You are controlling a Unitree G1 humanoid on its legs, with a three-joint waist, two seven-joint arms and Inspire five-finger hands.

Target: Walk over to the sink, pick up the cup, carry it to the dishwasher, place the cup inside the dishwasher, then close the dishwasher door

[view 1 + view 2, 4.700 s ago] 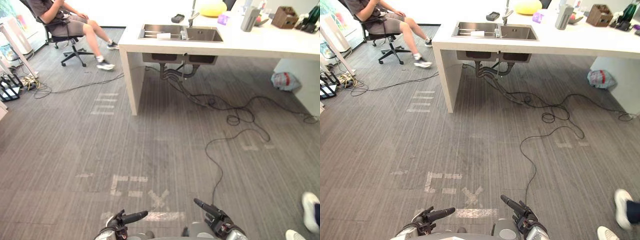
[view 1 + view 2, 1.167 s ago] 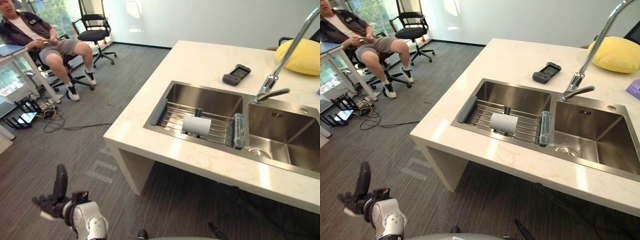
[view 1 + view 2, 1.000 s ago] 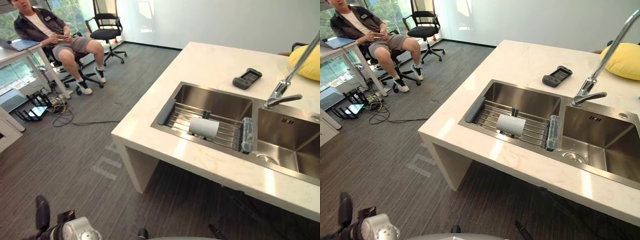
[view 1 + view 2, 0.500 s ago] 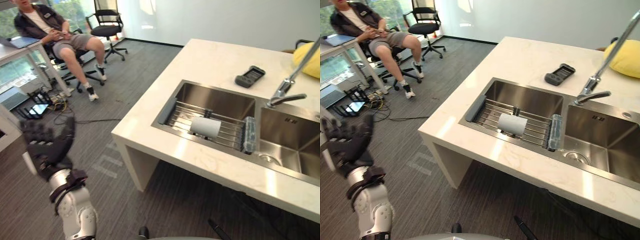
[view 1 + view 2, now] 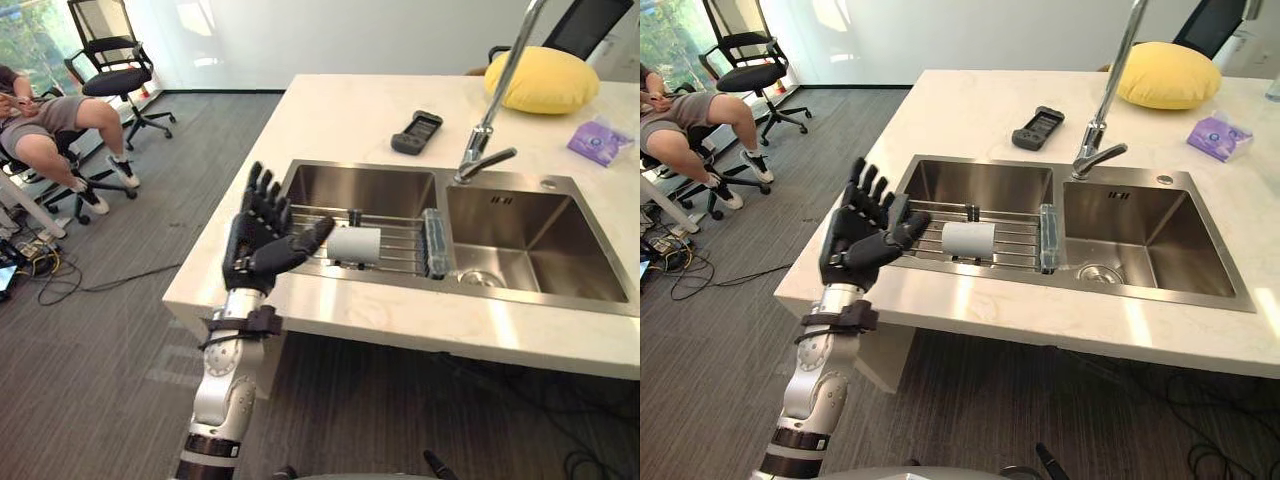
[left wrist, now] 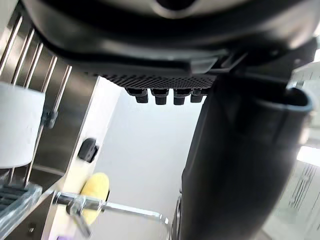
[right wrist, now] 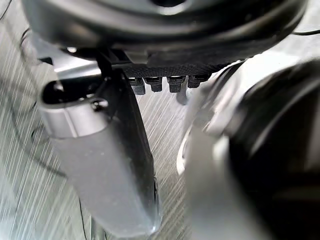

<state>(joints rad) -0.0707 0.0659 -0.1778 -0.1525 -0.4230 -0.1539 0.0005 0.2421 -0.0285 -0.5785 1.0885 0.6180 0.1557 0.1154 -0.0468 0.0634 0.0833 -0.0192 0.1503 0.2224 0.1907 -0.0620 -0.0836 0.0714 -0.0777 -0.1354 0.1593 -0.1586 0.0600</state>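
A white cup (image 5: 355, 244) lies on its side on a wire rack (image 5: 395, 232) in the sink's left basin (image 5: 360, 195). My left hand (image 5: 258, 240) is raised in front of the counter's left end, open with its fingers spread and the thumb pointing toward the cup, a short way left of it and not touching. In the left wrist view the cup (image 6: 17, 130) shows past the straight fingers. My right hand (image 7: 100, 165) hangs low over the floor, its fingers straight and holding nothing.
The white counter (image 5: 330, 310) carries a tall faucet (image 5: 495, 110), a black handset (image 5: 416, 132), a yellow cushion (image 5: 543, 80) and a purple packet (image 5: 598, 143). The right basin (image 5: 530, 245) holds nothing. A person (image 5: 45, 120) sits at far left beside an office chair (image 5: 110, 60).
The camera has swung toward the sink. My left hand has risen from low on the left to the counter's edge, near the cup. The cup has not moved.
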